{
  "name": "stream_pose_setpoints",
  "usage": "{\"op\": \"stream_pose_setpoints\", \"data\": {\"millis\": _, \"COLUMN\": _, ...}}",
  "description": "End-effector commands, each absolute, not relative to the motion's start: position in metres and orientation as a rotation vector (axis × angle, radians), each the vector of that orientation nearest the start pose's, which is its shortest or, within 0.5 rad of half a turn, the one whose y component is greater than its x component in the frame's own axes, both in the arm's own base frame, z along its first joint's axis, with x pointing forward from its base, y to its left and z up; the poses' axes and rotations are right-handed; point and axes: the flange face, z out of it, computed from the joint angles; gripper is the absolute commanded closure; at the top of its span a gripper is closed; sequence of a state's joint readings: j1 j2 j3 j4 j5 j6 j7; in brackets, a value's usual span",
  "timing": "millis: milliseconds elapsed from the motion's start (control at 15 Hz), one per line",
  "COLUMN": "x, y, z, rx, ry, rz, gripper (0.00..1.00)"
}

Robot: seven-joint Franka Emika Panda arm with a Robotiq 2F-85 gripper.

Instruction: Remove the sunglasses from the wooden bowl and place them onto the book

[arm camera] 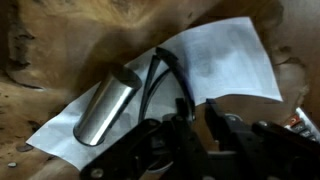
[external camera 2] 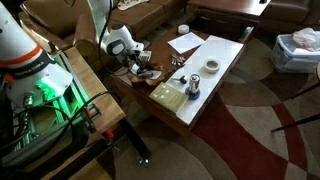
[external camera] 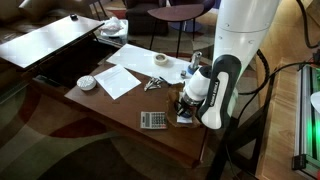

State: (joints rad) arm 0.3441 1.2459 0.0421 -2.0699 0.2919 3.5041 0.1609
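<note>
Once pinching the small black sunglasses (arm camera: 160,72) by their thin frame, our claw (arm camera: 192,115) could let them slip before we reach the flat tan book (external camera 2: 168,95).

Bowl — rough grained wood; sheet (arm camera: 235,60) matt white paper; cylinder (arm camera: 105,108) smooth brushed metal; hand (arm camera: 197,120) — matt black.
</note>
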Motion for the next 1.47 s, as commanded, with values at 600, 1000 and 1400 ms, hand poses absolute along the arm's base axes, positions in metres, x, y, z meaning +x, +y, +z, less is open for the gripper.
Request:
{"op": "stream_pose_setpoints", "data": {"millis": 600, "x": 0.462, "y": 0.059, "z": -0.021, "rx": -2.994, "ry": 0.546, "rz": -0.443, "gripper": 0.97}}
{"op": "stream_pose_setpoints", "data": {"millis": 1000, "x": 0.481, "y": 0.060, "z": -0.042, "rx": -3.058, "ry": 0.580, "rz": -0.397, "gripper": 0.97}}
{"op": "stream_pose_setpoints", "data": {"millis": 1400, "x": 0.481, "y": -0.067, "z": -0.072, "rx": -3.230, "ry": 0.948, "rz": -0.180, "gripper": 0.97}}
